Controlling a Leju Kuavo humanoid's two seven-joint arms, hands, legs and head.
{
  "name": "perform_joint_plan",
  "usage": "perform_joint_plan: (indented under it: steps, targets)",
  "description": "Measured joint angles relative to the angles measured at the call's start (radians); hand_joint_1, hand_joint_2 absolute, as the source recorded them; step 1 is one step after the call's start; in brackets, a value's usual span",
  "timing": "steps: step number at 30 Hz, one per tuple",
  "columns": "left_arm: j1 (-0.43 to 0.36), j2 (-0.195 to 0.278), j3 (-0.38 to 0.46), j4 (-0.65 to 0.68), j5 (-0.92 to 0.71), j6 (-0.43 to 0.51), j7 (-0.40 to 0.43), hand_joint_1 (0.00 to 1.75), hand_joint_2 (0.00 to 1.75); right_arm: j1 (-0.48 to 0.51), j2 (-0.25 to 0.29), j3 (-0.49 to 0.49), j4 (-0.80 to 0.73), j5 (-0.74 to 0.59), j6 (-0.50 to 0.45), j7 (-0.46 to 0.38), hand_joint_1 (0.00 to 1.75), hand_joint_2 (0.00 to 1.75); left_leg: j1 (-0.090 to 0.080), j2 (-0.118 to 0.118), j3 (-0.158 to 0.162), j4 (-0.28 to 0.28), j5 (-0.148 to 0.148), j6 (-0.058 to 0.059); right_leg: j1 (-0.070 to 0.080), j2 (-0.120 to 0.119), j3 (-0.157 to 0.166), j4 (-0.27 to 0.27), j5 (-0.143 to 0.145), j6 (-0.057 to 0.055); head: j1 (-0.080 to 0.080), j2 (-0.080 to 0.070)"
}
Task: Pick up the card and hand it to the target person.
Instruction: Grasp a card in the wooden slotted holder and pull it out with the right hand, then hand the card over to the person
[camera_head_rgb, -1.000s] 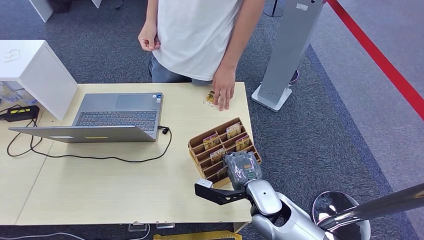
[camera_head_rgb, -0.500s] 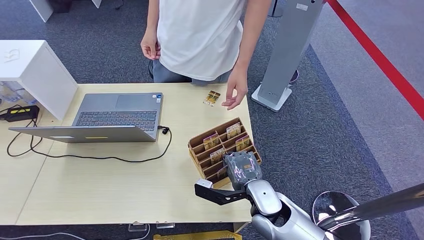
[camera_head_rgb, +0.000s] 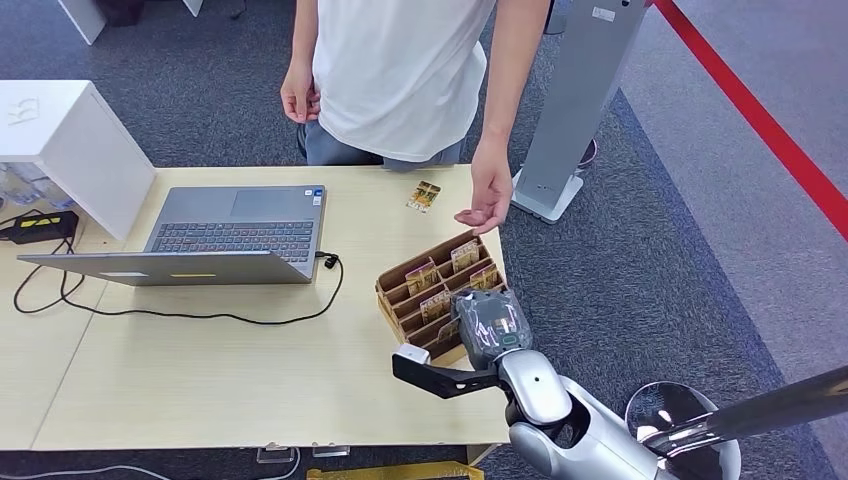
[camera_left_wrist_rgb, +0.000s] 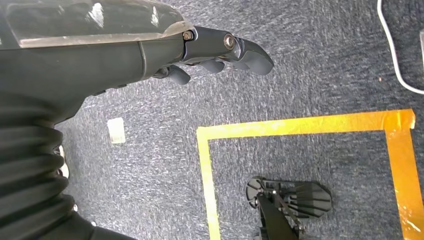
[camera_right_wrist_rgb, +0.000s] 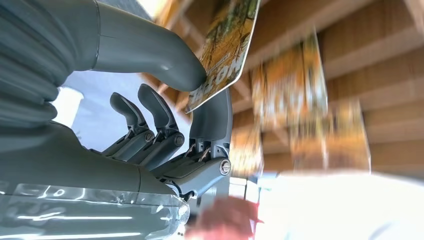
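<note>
Grey carpet surrounds a pale wooden worktop (camera_head_rgb: 200, 370) that carries an open laptop (camera_head_rgb: 215, 235) with its cable, a wooden card rack (camera_head_rgb: 425, 290) near the right edge, and one loose card lying flat (camera_head_rgb: 424, 196) at the far side. From the head view, the right robot hand (camera_head_rgb: 490, 325) sits over the near end of the rack, and a person in a white shirt stands across the worktop with a hand (camera_head_rgb: 488, 195) hanging open, palm up, just beyond the rack. That waiting hand lies forward and slightly right of the right robot hand, so the handover looks to be a reach straight ahead. From the left wrist view, the left robot hand (camera_left_wrist_rgb: 215, 50) hangs by the floor, fingers curled in and holding nothing, above yellow floor tape (camera_left_wrist_rgb: 300, 125). From the right wrist view, the right robot hand (camera_right_wrist_rgb: 165, 120) pinches a card (camera_right_wrist_rgb: 227, 50) between thumb and a finger, the other fingers loosely bent; the card's long axis runs away from the palm toward the blurred rack slots, its free end clear of them.
</note>
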Motion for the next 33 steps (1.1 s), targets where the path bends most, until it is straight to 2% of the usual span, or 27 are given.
perform_joint_plan:
  steps: [10, 15, 22, 23, 25, 26, 27, 29, 33]
  targets:
    - [0.001, 0.0, 0.001, 0.0, 0.003, 0.01, 0.012, 0.0, 1.75, -0.087, -0.047, -0.039, -0.159, 0.017, -0.069, 0.035, 1.55, 1.75, 0.0, 0.0, 0.0, 0.0, 0.0, 0.0, 0.0, 0.0, 0.0, 0.0, 0.0, 0.0, -0.001, 0.0]
    - [0.002, 0.0, 0.001, 0.0, 0.003, 0.011, 0.013, 0.0, 1.75, -0.092, -0.063, -0.06, -0.213, 0.013, -0.148, 0.036, 1.55, 1.75, 0.0, 0.0, 0.0, 0.0, 0.0, 0.0, 0.0, 0.0, 0.0, 0.0, 0.0, 0.0, 0.0, 0.0]
    - [0.002, 0.0, 0.002, 0.0, -0.002, 0.009, 0.012, 0.0, 1.75, -0.081, -0.076, -0.083, -0.246, 0.039, -0.182, 0.043, 1.55, 1.75, 0.0, 0.0, 0.0, 0.0, 0.0, 0.0, 0.0, 0.0, 0.0, 0.0, 0.0, 0.0, 0.0, 0.0]
    - [0.002, 0.0, 0.002, 0.0, -0.003, 0.002, 0.01, 0.0, 1.75, -0.076, -0.077, -0.087, -0.249, 0.045, -0.185, 0.044, 1.37, 1.75, 0.0, 0.0, 0.0, 0.0, 0.0, 0.0, 0.0, 0.0, 0.0, 0.0, 0.0, 0.0, 0.0, 0.0]
    - [0.001, 0.0, 0.002, 0.0, -0.006, -0.024, 0.004, 0.0, 1.75, -0.064, -0.079, -0.098, -0.252, 0.052, -0.187, 0.045, 0.6, 1.75, 0.0, 0.0, 0.0, 0.0, 0.0, 0.0, 0.0, 0.0, 0.0, 0.0, 0.0, 0.0, 0.0, 0.0]
    - [0.001, 0.0, 0.002, 0.0, -0.008, -0.037, 0.002, 0.0, 1.31, -0.058, -0.079, -0.103, -0.254, 0.055, -0.188, 0.045, 0.21, 1.75, 0.0, 0.0, 0.0, 0.0, 0.0, 0.0, 0.0, 0.0, 0.0, 0.0, 0.0, 0.0, 0.0, 0.0]
    - [0.001, 0.0, 0.002, 0.0, -0.009, -0.045, 0.001, 0.0, 0.87, -0.052, -0.079, -0.108, -0.256, 0.058, -0.188, 0.044, 0.0, 1.75, 0.0, 0.0, 0.0, 0.0, 0.0, 0.0, 0.0, 0.0, 0.0, 0.0, 0.0, 0.0, 0.0, 0.0]
    - [0.001, 0.0, 0.002, 0.0, -0.008, -0.045, -0.002, 0.0, 0.0, -0.04, -0.079, -0.117, -0.261, 0.059, -0.194, 0.039, 0.0, 1.75, 0.0, 0.0, 0.0, 0.0, 0.0, 0.0, 0.0, 0.0, -0.001, 0.0, 0.0, 0.0, 0.0, 0.0]
    - [0.001, 0.0, 0.002, 0.0, -0.007, -0.036, -0.006, 0.0, 0.0, -0.01, -0.08, -0.139, -0.263, -0.019, -0.252, -0.008, 0.0, 1.75, 0.0, 0.0, 0.0, 0.0, 0.0, 0.0, 0.0, 0.0, -0.001, 0.0, 0.0, 0.0, -0.001, 0.0]
